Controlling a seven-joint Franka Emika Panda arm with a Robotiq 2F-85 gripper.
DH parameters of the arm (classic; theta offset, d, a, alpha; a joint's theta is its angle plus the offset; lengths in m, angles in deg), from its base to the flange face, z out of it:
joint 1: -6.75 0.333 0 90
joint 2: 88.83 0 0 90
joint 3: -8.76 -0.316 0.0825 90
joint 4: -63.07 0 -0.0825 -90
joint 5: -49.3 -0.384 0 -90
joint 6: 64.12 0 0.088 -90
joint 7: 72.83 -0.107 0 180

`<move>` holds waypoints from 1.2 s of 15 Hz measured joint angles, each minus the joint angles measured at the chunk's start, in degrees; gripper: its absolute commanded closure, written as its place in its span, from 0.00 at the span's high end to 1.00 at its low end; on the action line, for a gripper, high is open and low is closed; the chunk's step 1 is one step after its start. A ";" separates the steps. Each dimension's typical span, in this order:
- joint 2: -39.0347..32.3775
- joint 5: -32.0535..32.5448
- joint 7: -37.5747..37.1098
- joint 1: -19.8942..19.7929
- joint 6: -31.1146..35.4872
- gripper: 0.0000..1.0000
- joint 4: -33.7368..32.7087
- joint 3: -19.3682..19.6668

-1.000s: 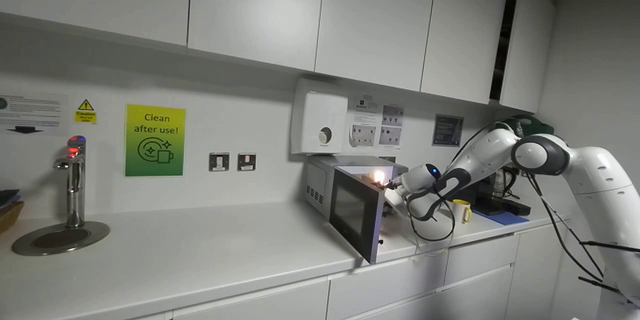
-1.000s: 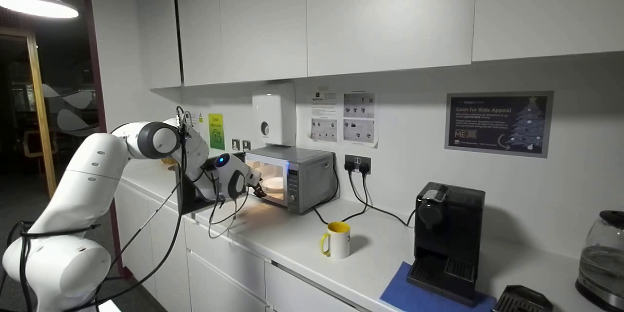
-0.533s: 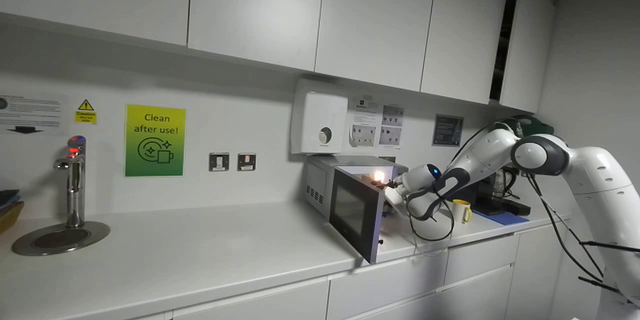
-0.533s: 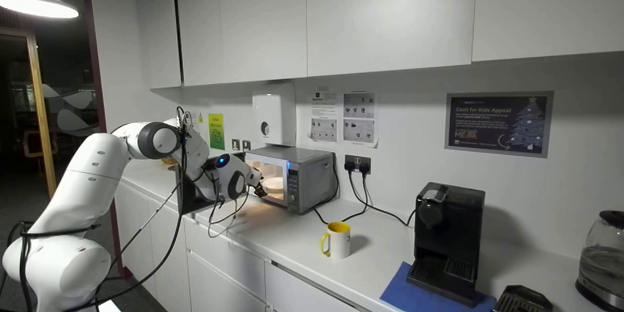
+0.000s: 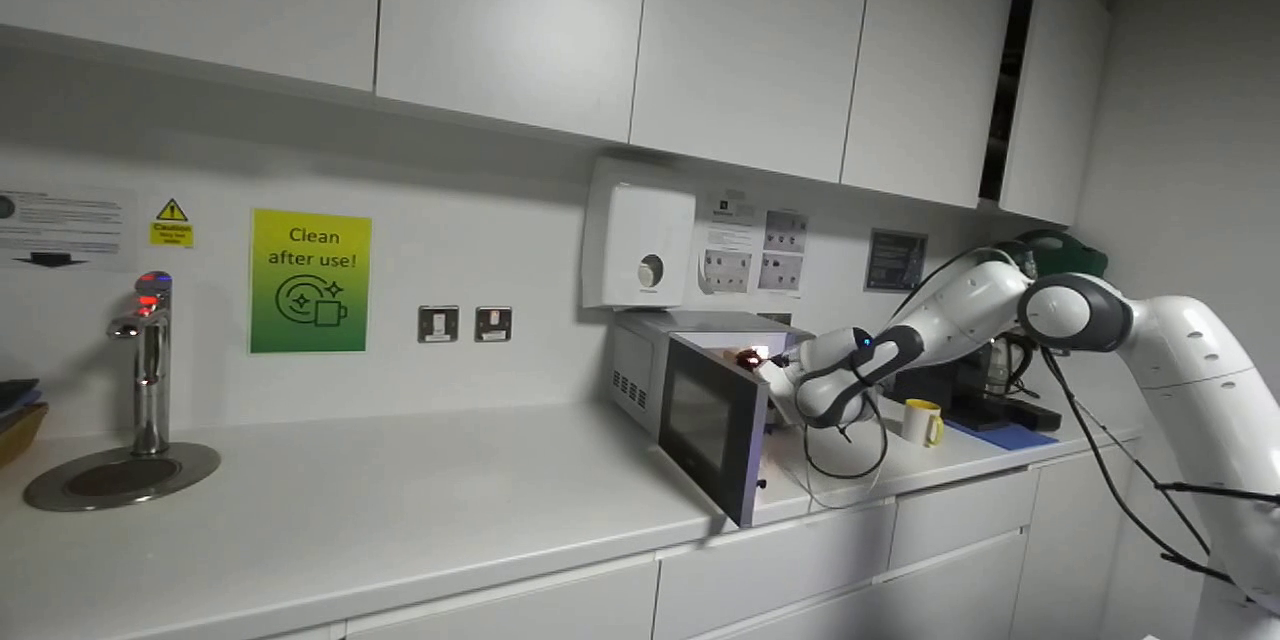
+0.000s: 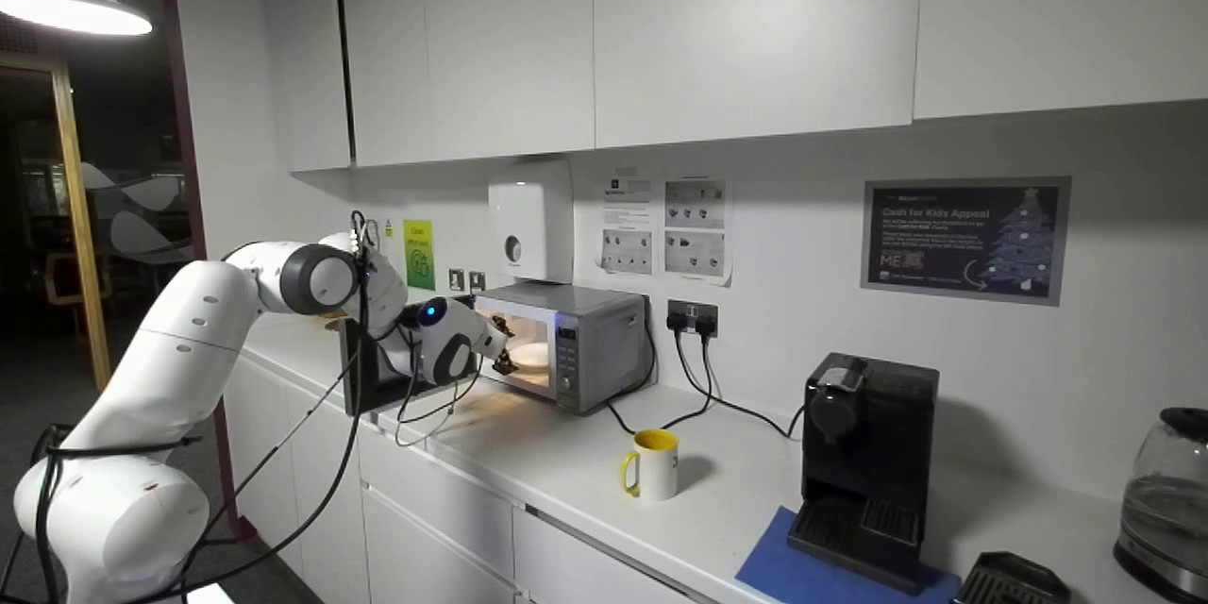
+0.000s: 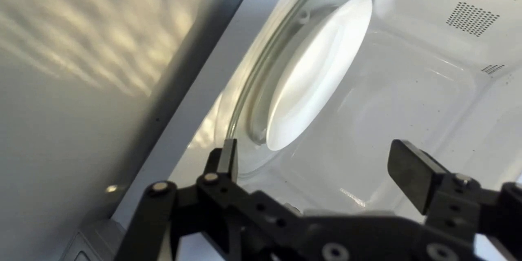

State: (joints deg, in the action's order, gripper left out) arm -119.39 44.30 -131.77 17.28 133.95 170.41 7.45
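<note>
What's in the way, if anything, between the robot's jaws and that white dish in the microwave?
Nothing visible: in the wrist view, the jaws are open and the white dish shows whole, with nothing in front of it. The microwave door stands open, off to the side.

A round, shallow white plate (image 7: 320,73) lies level inside the microwave (image 6: 613,349), on its clear glass turntable (image 7: 261,106) (it shows as a slanted oval in the wrist view). The microwave itself is grey, cavity lit, its dark-windowed door (image 5: 710,430) swung wide open
</note>
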 measured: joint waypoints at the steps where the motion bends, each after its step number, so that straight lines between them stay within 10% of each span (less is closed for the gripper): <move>1: -0.43 -1.62 1.18 -0.52 0.00 1.00 -1.05 -1.05; 18: -5.15 -9.71 5.42 -3.18 -0.01 1.00 -6.45 -7.10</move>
State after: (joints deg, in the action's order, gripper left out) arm -124.54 34.59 -126.36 14.09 133.94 163.96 0.35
